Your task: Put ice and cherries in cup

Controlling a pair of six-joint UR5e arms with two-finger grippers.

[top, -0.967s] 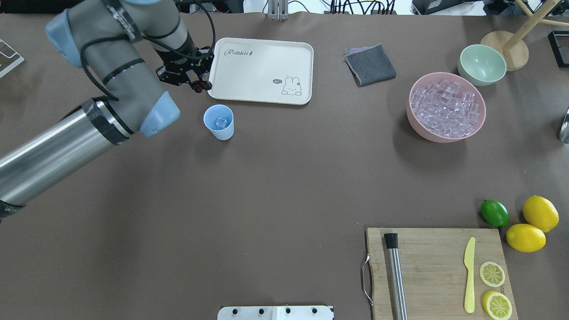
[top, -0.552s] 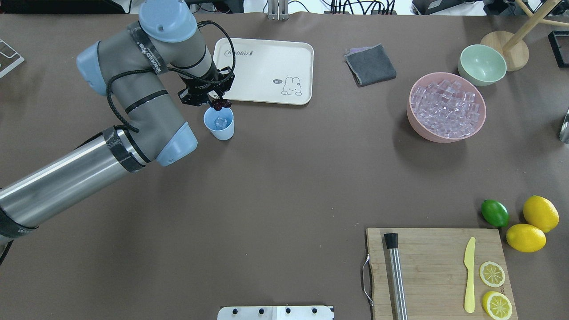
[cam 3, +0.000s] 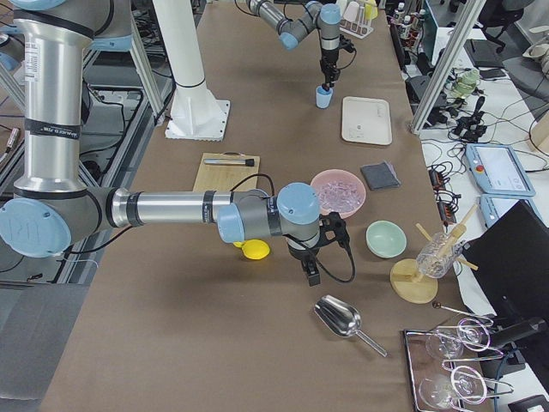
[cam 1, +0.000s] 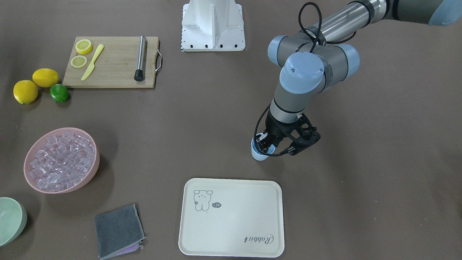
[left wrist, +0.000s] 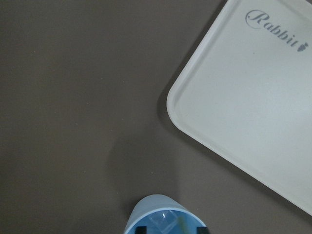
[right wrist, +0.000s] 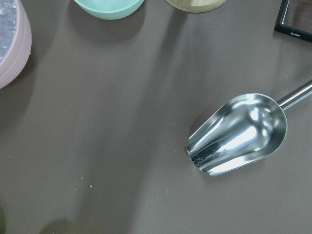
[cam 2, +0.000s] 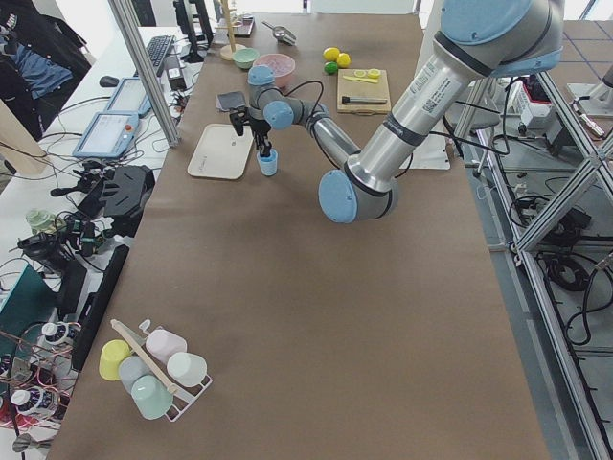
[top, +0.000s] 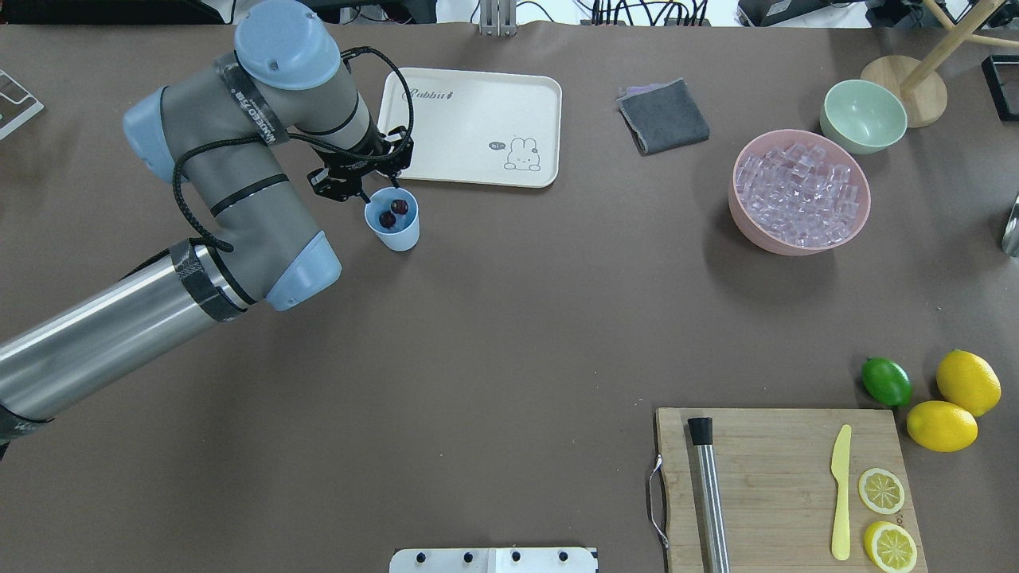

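Just off a corner of the cream tray (top: pixel 470 119), the light-blue cup (top: pixel 400 237) stands upright with the cherries (top: pixel 392 212) lying inside it, together with a clear piece of ice (left wrist: pixel 163 223). The left gripper (cam 1: pixel 267 143) hangs right over the cup's rim, its fingers parted and gripping nothing. More ice fills the pink bowl (top: pixel 752 235) well across the table. The right gripper (cam 3: pixel 310 276) hovers near a metal scoop (right wrist: pixel 239 134); whether its fingers are apart I cannot tell.

Two cherries (top: pixel 400 206), one cup (top: pixel 402 237), two bowls (top: pixel 864 117), two lemons (top: pixel 968 382), one lime (top: pixel 886 381)
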